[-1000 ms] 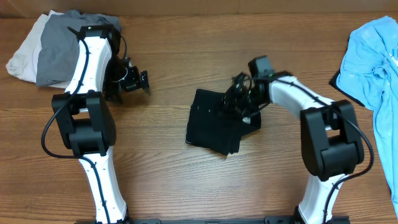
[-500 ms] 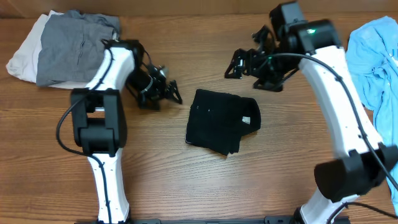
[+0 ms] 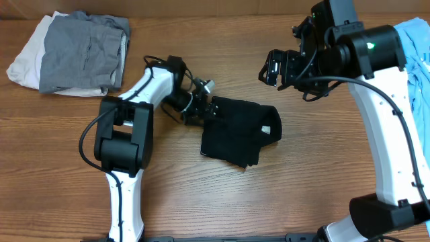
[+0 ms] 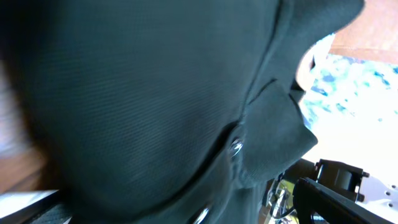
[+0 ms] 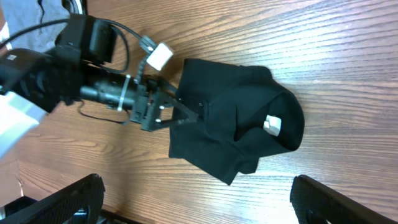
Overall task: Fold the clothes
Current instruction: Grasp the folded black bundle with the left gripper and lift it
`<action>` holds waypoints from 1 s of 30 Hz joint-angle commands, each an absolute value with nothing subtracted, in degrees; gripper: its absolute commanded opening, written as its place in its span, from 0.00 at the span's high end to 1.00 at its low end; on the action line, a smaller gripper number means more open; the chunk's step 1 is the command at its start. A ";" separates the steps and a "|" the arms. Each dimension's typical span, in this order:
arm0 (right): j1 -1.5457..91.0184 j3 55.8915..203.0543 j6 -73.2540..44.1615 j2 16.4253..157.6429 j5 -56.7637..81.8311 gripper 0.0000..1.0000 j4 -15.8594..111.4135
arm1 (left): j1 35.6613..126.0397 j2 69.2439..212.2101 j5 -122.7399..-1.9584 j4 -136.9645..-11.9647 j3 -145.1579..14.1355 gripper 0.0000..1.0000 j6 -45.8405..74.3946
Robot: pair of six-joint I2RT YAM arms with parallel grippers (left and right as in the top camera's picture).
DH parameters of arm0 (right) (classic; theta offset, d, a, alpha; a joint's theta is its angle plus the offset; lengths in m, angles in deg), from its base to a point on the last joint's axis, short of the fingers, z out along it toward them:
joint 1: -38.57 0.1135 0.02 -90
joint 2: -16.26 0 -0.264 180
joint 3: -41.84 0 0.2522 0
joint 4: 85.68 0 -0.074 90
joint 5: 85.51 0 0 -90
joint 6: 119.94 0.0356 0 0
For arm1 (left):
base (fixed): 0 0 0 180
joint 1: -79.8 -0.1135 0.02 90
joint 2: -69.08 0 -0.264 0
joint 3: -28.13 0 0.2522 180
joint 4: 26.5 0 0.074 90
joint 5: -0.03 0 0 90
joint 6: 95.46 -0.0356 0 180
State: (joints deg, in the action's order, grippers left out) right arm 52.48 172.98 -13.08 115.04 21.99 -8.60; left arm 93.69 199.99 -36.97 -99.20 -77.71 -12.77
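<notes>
The black shirt point(image 3: 235, 131) lies mid-table point(image 3: 201, 202) as a compact, slightly skewed bundle, a white label point(image 5: 272, 126) peeking out on its right side. The left gripper point(image 3: 205, 109) is right at the shirt's left edge, jaws spread and nothing pinched, and its wrist camera sees mostly black cloth. The right gripper point(image 3: 281, 68) hangs above and beyond the shirt's far right corner, jaws wide apart and empty. This looks like the tidying end of the fold on this shirt. The next move likely calls for closing on that left edge and squaring or shifting the bundle. Folded grey and white garments point(image 3: 74, 50) sit well to the shirt's far left, and a light blue garment point(image 3: 415, 47) waits unfolded far to its right.
</notes>
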 commanded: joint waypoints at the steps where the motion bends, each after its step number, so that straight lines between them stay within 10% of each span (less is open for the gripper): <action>1: 52.64 174.60 -13.30 113.23 20.76 0.00 -8.71 | 95.86 201.94 -40.43 -95.35 -72.68 0.00 -8.92; 7: 52.64 174.55 -13.48 113.23 20.04 0.00 -8.91 | 97.43 201.94 -45.96 -90.69 -71.06 0.29 -4.86; 12: 52.64 174.55 -13.48 113.23 17.24 0.00 -10.15 | 97.93 201.94 -52.05 -86.50 -71.08 0.96 -4.29; 30: 52.64 174.55 -13.48 113.23 13.27 0.00 -14.05 | 87.24 201.94 -77.58 -91.90 -93.03 0.96 -7.72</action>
